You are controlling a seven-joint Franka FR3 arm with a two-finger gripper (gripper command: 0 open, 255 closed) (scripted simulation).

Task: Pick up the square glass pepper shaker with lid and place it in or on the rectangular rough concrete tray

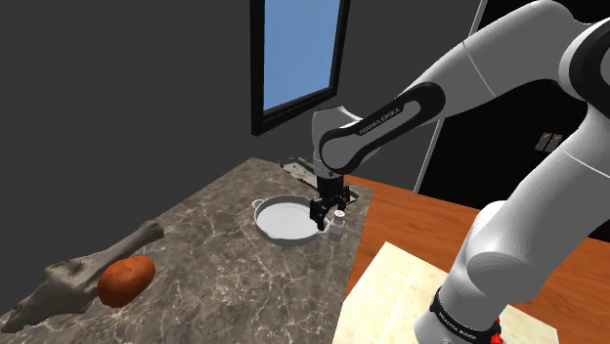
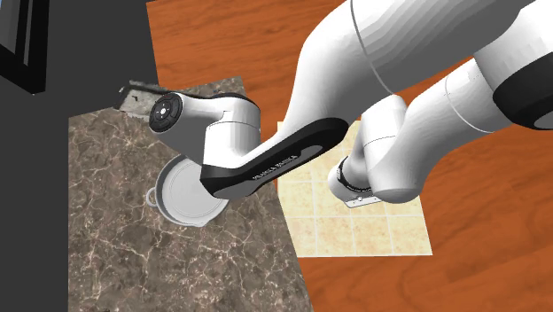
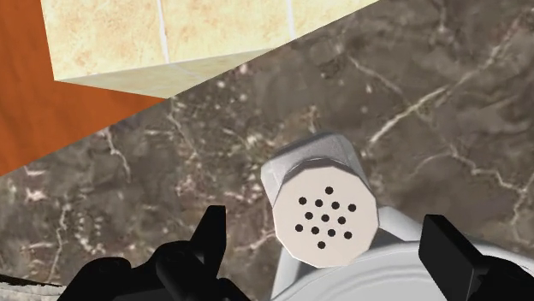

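Observation:
The pepper shaker (image 3: 323, 205) is a pale square-bodied jar with a round lid pierced by several holes. It stands upright on the marble counter (image 1: 196, 244), touching the rim of a white dish. My gripper (image 3: 328, 248) hangs just above it, open, one finger (image 3: 211, 242) on each side and neither touching the jar. From the shoulder view the gripper (image 1: 326, 209) sits over the shaker (image 1: 337, 226) near the counter's far edge. The rough grey tray (image 1: 296, 169) lies just behind them; the second exterior view has the tray (image 2: 133, 97) at the counter's corner.
A white round dish (image 1: 282, 217) with small handles sits beside the shaker toward the shoulder view's left. An orange-red lump (image 1: 125, 280) and a grey gnarled piece (image 1: 68, 279) lie at the counter's near left. The beige tiled stand (image 1: 411, 283) adjoins the counter.

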